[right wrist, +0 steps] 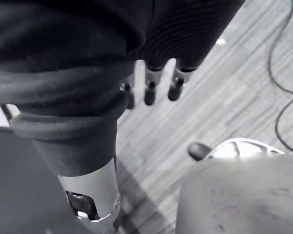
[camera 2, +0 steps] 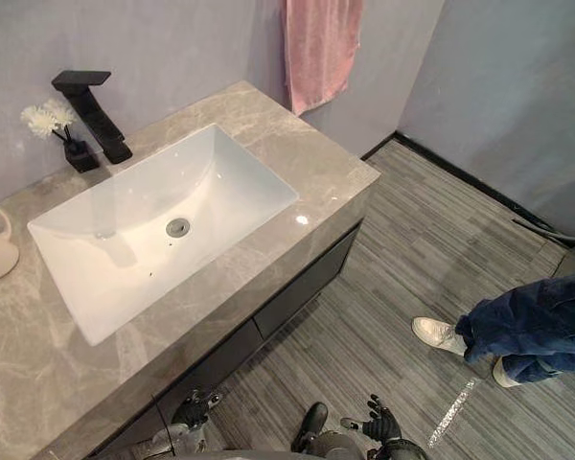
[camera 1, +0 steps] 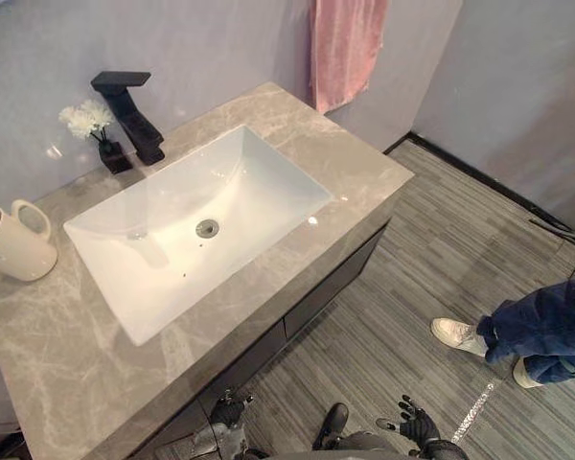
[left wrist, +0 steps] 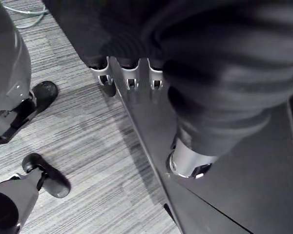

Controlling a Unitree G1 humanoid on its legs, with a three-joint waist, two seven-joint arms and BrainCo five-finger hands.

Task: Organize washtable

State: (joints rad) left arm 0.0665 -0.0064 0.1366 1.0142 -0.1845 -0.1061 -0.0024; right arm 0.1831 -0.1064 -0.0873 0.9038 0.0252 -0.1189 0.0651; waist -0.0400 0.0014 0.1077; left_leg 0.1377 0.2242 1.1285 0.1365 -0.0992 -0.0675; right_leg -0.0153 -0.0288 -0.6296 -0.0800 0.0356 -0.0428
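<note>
Cream mug (camera 1: 17, 241) first, out at the far left end of the grey marble surface (camera 1: 355, 172), part of it cut off by the view's edge. Moving along the back wall, a small black vase (camera 1: 114, 156) of white flowers stands just beside the angular black faucet (camera 1: 129, 113). Now the white rectangular basin (camera 1: 259, 182) sunk in the middle, with its drain (camera 1: 207, 228) in the bottom. Down below the front edge, the left hand (camera 1: 228, 410) hangs by the dark cabinet front (camera 1: 335, 283), fingers (left wrist: 130, 80) slack and empty. Up on the wall past the surface's right end hangs a pink towel (camera 1: 345, 48). Low over the striped grey floor (camera 1: 431, 259), the right hand (camera 1: 417, 422) is spread loose, fingers (right wrist: 149, 90) holding nothing. Far right, a person (camera 1: 541, 331) in blue jeans, one white shoe (camera 1: 457, 333) forward.
</note>
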